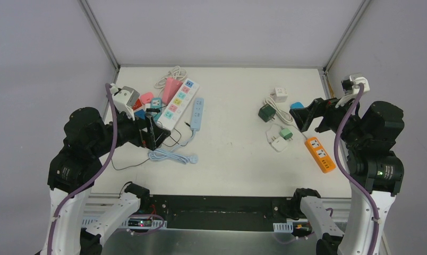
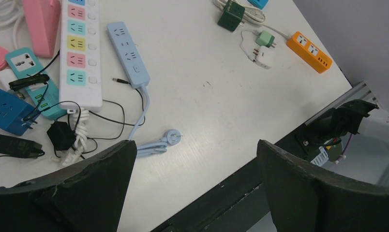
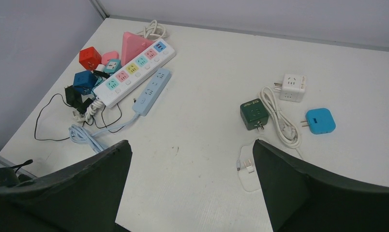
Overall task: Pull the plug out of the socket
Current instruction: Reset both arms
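**2 pincers spread wide, nothing gripped**

Both arms hover over the white table [image 1: 232, 106]. The left gripper [image 2: 195, 145] has its jaws spread wide with nothing between them. It hangs above the heap at the left of the top view. That heap holds a long white power strip [image 1: 178, 104] with coloured sockets, a pale blue power strip [image 1: 197, 113] just beside it, a blue cube [image 2: 8, 111] and tangled black wires [image 2: 110, 113].

At the left edge of the left wrist view, a black plug [image 2: 28, 81] lies across a teal socket block [image 2: 23, 63]. Whether it is seated cannot be told.

The right gripper [image 3: 191, 145] is equally spread and empty. At the right of the top view lies an orange power strip [image 1: 320, 154]. A small green plug [image 1: 286, 134] and a white plug [image 1: 278, 144] lie near it, apart from its sockets. Further up lie a dark green cube [image 3: 254, 115], a white cube [image 3: 293, 87] and a blue square plug [image 3: 321, 121].
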Robot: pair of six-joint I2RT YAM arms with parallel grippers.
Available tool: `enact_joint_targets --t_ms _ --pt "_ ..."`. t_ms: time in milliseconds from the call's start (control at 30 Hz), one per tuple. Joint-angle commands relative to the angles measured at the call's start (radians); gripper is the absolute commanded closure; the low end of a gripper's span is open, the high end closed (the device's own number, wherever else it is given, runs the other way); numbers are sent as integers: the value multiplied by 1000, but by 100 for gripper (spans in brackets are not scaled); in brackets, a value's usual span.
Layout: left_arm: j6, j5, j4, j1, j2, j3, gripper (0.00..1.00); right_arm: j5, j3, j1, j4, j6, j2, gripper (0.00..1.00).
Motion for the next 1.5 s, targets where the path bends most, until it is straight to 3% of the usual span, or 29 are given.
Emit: enact_joint_targets --t_ms 0,1467 --pt "17 3 36 13 1 -1 1 -17 4 -9 38 30 -1 0" --pt "19 -6 50 13 -12 -41 1 -40 -4 -12 35 27 5 0"
